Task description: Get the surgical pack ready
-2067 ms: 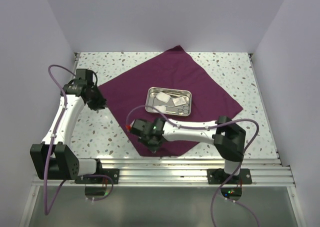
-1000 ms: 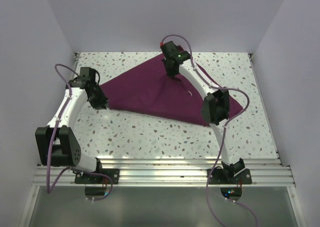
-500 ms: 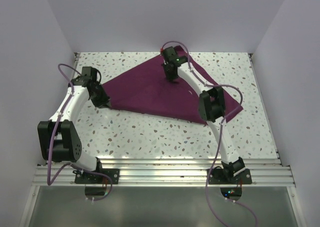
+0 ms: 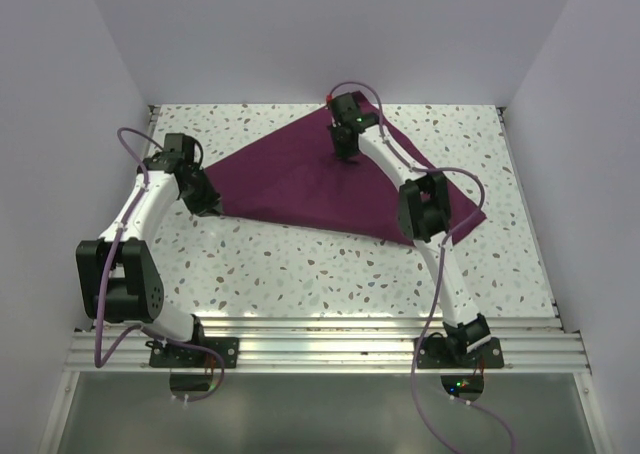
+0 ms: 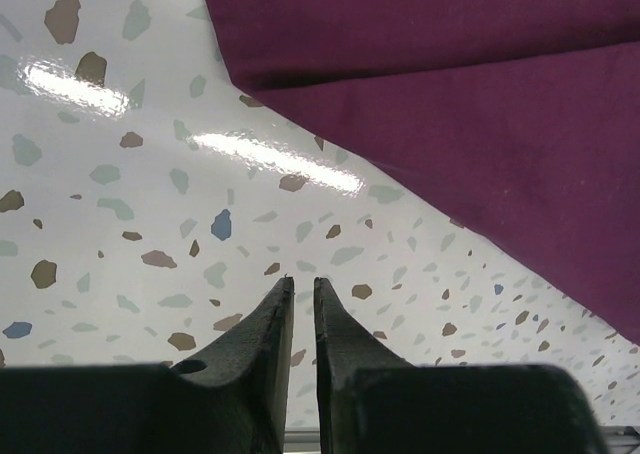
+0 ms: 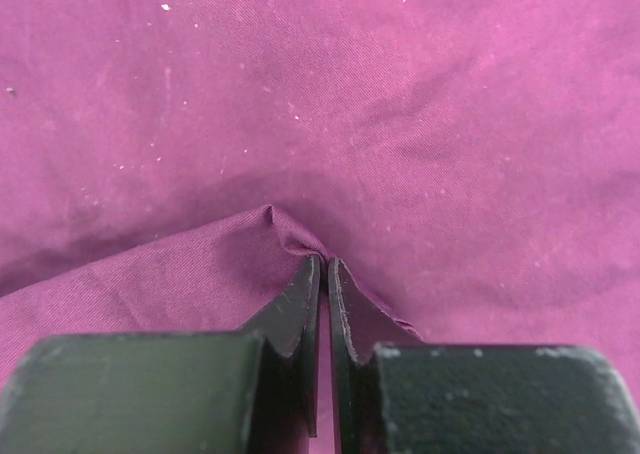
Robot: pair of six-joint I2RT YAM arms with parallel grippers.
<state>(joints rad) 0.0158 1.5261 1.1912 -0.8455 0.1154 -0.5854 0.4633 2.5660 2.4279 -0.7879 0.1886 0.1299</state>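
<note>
The soft, limp cloth [image 4: 300, 179] is pinched at its folded-over corner by the right claw [image 6: 323, 262]; the left claw [image 5: 302, 280] is seen closed, empty.

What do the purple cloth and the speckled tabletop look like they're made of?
The purple cloth looks like matte woven fabric: fine weave lines, lint specks, soft creases. The tabletop looks glossy and terrazzo-patterned, with bright glare streaks; whether stone or laminate is unclear.

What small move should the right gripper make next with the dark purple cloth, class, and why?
Probably open the right gripper and let go. The dark purple cloth already lies folded into a triangle, and the corner pinched between the fingers seems to rest on the layer beneath, so holding on appears to add nothing.
</note>
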